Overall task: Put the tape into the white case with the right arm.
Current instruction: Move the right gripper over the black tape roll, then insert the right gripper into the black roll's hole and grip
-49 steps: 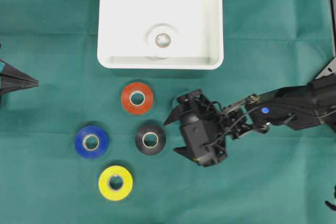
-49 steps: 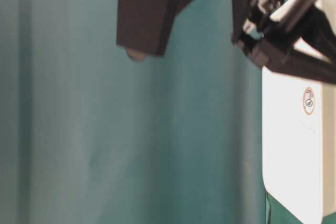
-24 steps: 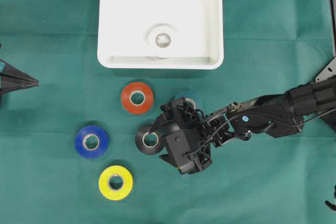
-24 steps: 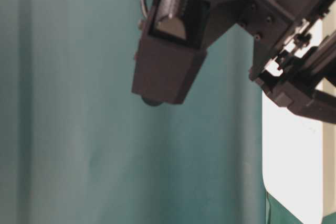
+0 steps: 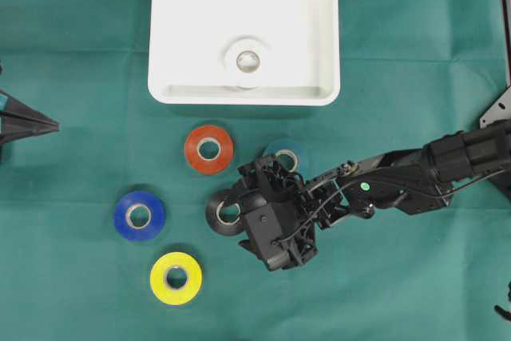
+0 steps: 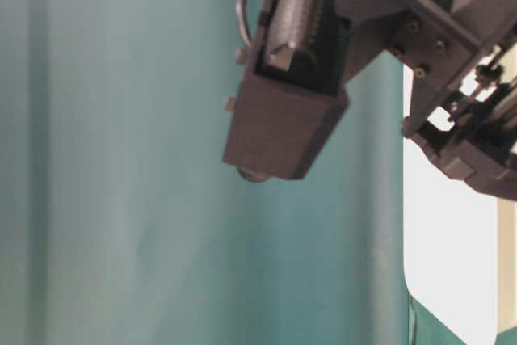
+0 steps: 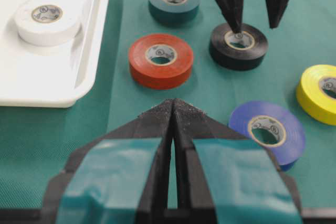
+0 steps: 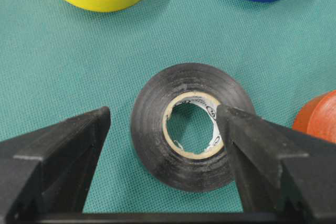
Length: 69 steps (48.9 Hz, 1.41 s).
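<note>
The black tape (image 8: 181,129) lies flat on the green cloth. My right gripper (image 8: 164,111) is open, low over it. One finger (image 8: 262,156) reaches the edge of the roll's core hole, while the other (image 8: 68,150) stands outside the roll with a gap. From the left wrist view, one tip of the right gripper (image 7: 255,24) points into the core of the black tape (image 7: 239,48). Overhead, the right arm's wrist covers the right part of the black tape (image 5: 217,213). The white case (image 5: 192,13) sits at the back with a white tape (image 5: 247,60) inside. My left gripper (image 7: 173,104) is shut and empty.
Red tape (image 5: 209,149), blue tape (image 5: 139,216), yellow tape (image 5: 176,278) and a dark teal tape (image 5: 281,149) lie around the black one. The left gripper (image 5: 48,125) rests at the left edge. The right arm's camera block (image 6: 283,119) is in the upper middle of the table-level view.
The right arm has swung left and come down over the black tape, bringing its fingers astride the roll's wall. Its jaws kept the same width. The left gripper has not moved.
</note>
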Each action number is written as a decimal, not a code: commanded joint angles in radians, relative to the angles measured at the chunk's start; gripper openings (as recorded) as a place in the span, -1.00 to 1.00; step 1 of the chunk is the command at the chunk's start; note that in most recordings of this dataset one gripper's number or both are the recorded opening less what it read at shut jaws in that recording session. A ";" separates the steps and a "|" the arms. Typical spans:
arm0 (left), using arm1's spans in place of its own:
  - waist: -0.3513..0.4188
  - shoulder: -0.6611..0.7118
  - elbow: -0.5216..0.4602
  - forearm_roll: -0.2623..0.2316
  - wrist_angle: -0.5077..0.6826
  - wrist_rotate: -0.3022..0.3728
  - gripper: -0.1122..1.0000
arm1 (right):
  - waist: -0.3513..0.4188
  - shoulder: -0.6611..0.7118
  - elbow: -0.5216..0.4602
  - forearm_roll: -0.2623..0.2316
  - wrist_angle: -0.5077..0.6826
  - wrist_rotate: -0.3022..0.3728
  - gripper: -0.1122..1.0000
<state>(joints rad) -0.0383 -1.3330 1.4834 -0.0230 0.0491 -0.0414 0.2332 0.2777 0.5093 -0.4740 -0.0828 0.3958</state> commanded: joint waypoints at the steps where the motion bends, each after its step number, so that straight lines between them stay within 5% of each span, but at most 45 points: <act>1: 0.003 0.006 -0.011 -0.003 -0.005 0.000 -0.79 | 0.005 -0.012 -0.020 -0.002 -0.003 0.002 0.07; 11: 0.003 0.006 -0.011 -0.003 -0.005 0.000 -0.79 | 0.011 0.008 -0.021 0.000 0.020 0.012 0.07; 29: 0.003 0.006 -0.011 -0.002 -0.005 0.000 -0.79 | 0.063 0.018 -0.118 0.005 0.321 0.012 0.07; 53: 0.003 0.006 -0.009 -0.002 -0.005 0.000 -0.79 | 0.067 0.052 -0.156 0.015 0.314 0.017 0.06; 69: 0.003 0.006 -0.008 -0.002 -0.005 0.000 -0.79 | 0.067 0.067 -0.161 0.015 0.313 0.018 -0.42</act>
<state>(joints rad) -0.0383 -1.3330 1.4864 -0.0230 0.0491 -0.0414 0.3037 0.3559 0.3651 -0.4602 0.2362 0.4126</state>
